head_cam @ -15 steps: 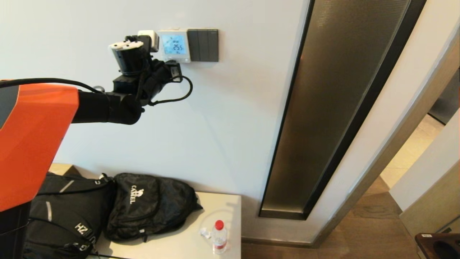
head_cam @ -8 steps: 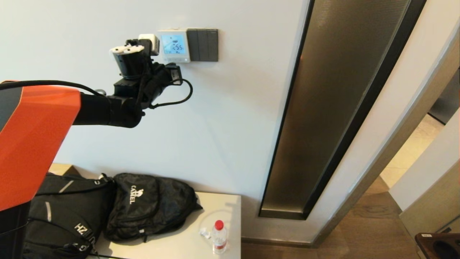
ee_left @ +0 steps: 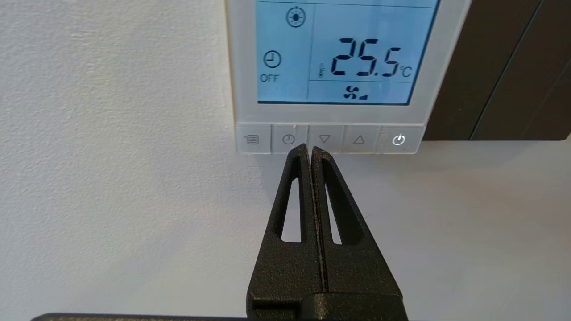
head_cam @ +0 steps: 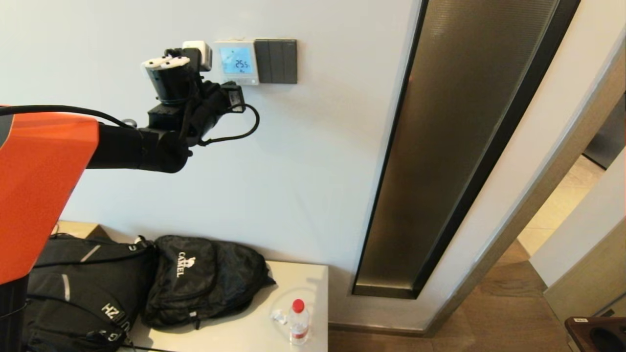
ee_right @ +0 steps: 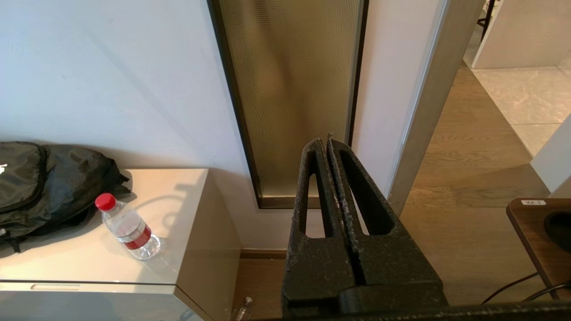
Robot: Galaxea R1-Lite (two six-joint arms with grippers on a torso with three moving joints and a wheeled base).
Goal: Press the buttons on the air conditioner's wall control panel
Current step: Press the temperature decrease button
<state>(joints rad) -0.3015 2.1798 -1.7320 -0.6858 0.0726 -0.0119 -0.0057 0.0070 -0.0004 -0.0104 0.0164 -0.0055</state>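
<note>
Buttons (ee_left: 324, 139): five on one panel (ee_left: 339, 67) | left gripper (ee_left: 310, 151) fingers together beneath | right gripper (ee_right: 328, 145) fingers together

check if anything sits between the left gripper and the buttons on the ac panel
Nothing visible does. In the left wrist view the left gripper, fingers shut, has its tip at the lower edge of the buttons, between the clock and down-arrow ones, under the air conditioner's wall control panel. Bare wall lies around it, with a dark switch panel to the right.
</note>
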